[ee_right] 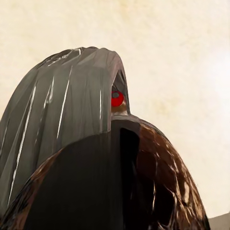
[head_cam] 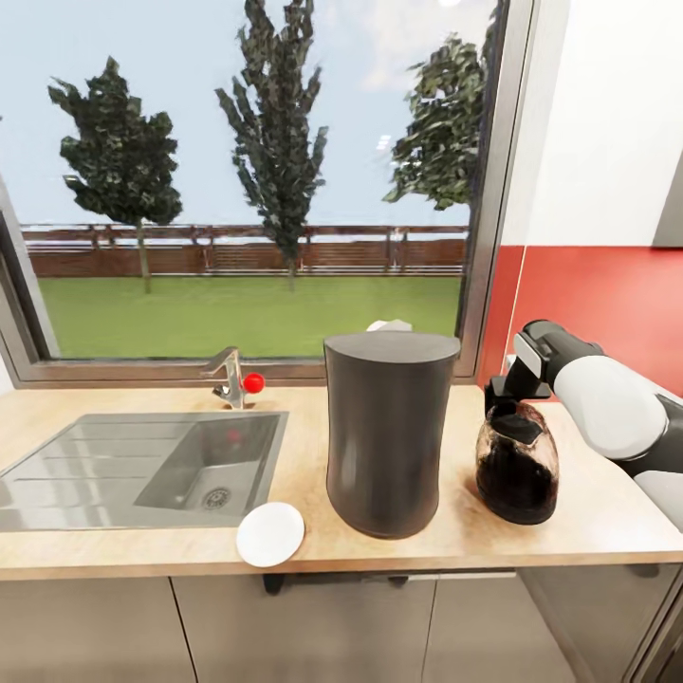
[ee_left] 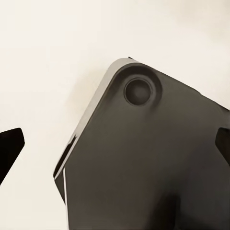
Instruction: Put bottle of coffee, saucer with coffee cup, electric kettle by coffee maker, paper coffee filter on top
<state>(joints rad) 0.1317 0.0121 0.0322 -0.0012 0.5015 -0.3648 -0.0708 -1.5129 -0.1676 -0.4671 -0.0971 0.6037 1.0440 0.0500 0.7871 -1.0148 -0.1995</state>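
kettle (head_cam: 517,465) on desk (head_cam: 607,512) just right of coffee maker (head_cam: 387,432) | right hand (head_cam: 510,387) at its handle, grip cannot tell | risk: releasing tilted tips kettle

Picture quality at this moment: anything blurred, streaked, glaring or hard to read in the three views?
Head view: evenly lit and sharp; soft shadows beside the coffee maker and electric kettle, no glare. Right wrist view: very close, the kettle blurs and carries pale vertical highlight streaks. Left wrist view: soft, a dark panel against a washed-out pale background.
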